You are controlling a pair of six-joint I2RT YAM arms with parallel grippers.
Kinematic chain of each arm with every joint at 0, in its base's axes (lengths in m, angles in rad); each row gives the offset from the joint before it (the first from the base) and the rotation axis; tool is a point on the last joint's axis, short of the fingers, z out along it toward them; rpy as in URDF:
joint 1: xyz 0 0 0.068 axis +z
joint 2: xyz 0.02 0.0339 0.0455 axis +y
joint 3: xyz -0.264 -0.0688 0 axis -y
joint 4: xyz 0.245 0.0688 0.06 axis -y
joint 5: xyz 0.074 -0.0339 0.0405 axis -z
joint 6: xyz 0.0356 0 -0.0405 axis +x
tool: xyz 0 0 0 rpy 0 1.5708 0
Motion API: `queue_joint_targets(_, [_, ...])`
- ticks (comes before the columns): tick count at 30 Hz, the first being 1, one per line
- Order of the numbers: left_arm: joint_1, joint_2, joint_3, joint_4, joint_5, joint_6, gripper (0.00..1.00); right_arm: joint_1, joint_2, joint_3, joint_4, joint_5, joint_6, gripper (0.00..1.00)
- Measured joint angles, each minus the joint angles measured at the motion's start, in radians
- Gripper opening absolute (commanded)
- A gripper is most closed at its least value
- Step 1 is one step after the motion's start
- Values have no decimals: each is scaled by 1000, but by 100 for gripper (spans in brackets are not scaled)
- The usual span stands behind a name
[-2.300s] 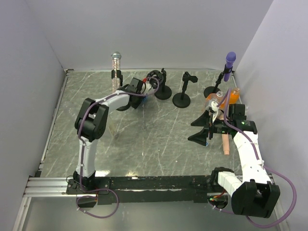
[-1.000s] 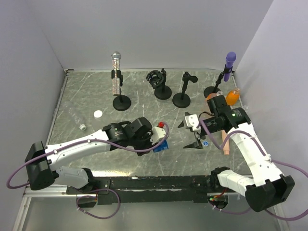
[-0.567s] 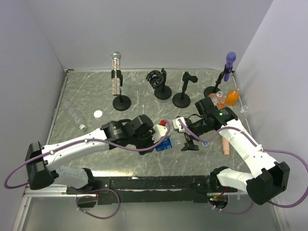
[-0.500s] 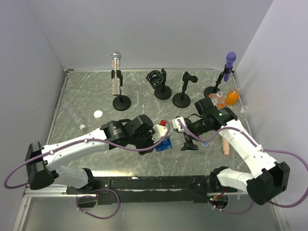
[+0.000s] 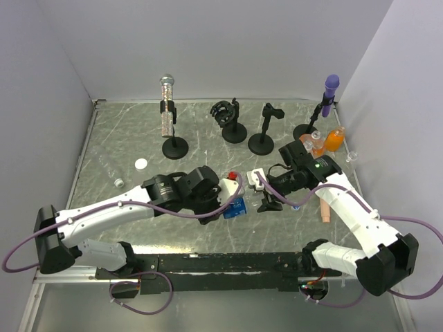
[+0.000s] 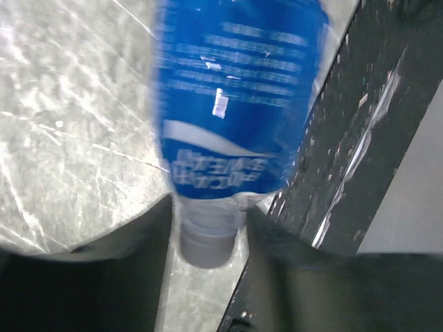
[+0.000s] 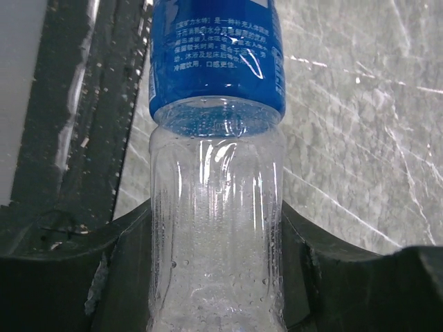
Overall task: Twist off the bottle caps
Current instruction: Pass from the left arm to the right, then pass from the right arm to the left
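A blue-labelled bottle [image 5: 237, 207] hangs well above the table's front middle, between both arms. My left gripper [image 5: 227, 196] is opening at its narrow cap end. In the left wrist view the pale cap [image 6: 205, 243] sits between the dark fingers, with the blue label [image 6: 235, 90] beyond. My right gripper [image 5: 263, 198] comes in from the right. In the right wrist view its fingers [image 7: 124, 256] press both sides of the clear bottle body [image 7: 216, 207] below the label. A loose white cap [image 5: 141, 164] and a clear bottle with a white cap on it lie at the left.
A silver glitter microphone [image 5: 166, 104] and a purple one [image 5: 331, 86] stand in holders at the back. Two black stands [image 5: 234, 131] [image 5: 261, 143] are between them. An orange bottle [image 5: 334, 139] stands by the right wall, and a pink stick [image 5: 323, 207] lies near it.
My right gripper moved left to the blue-labelled bottle and closed from wide open onto its clear body. The left gripper moved up and toward the front and began to open.
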Motion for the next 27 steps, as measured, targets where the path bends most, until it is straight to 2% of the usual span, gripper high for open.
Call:
queue_joint_targets(4, [-1, -113, -41, 49, -62, -64, 99, 0, -37, -4, -1, -35, 37, 13])
queue_joint_targets(5, [-1, -162, -58, 71, -81, -80, 97, 0, -50, -8, 4, -46, 59, 13])
queue_joint_targets(11, [0, -532, -200, 318, -156, -172, 97, -61, -66, -66, 24, -176, 195, 12])
queue_joint_targets(14, [1, -723, -301, 449, -146, -194, 98, -147, -66, -75, 25, -276, 245, 12])
queue_joint_targets(16, [1, -793, -364, 532, -113, -193, 99, -179, -68, -75, 22, -334, 258, 13])
queue_joint_targets(21, [1, -798, -507, 625, -14, -148, 93, -187, -85, -79, 25, -432, 282, 13])
queue_joint_targets(27, [1, -650, -516, 635, 56, -63, 87, -187, -105, -92, 25, -471, 285, 13])
